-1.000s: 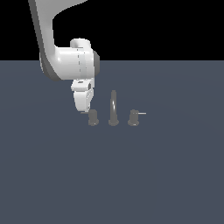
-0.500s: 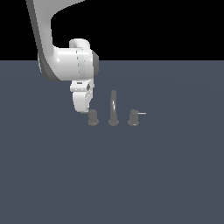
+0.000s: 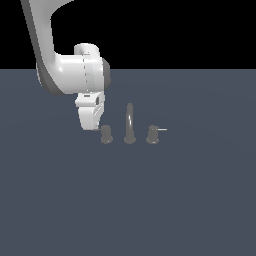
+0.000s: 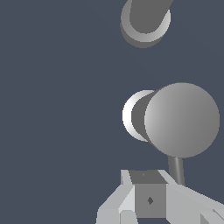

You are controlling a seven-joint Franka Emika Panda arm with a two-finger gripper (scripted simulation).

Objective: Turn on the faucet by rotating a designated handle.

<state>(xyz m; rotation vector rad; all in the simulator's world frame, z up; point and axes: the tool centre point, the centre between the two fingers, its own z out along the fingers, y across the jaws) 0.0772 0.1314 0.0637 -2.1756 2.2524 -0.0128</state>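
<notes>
Two knobs flank the spout (image 3: 129,122) of the faucet (image 3: 129,139); the handle (image 3: 106,135) sits on the exterior view's left, gripper (image 3: 96,128) parked touching-close, probably to nudge its lever pin (image 4: 176,171); both views show that pin beside a fingertip (image 4: 148,199); can't tell whether the claw is apart.

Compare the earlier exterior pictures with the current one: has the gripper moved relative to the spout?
Yes, slightly. The gripper has sunk lower beside the handle, while its sideways gap to the fixed spout has widened a little.
</notes>
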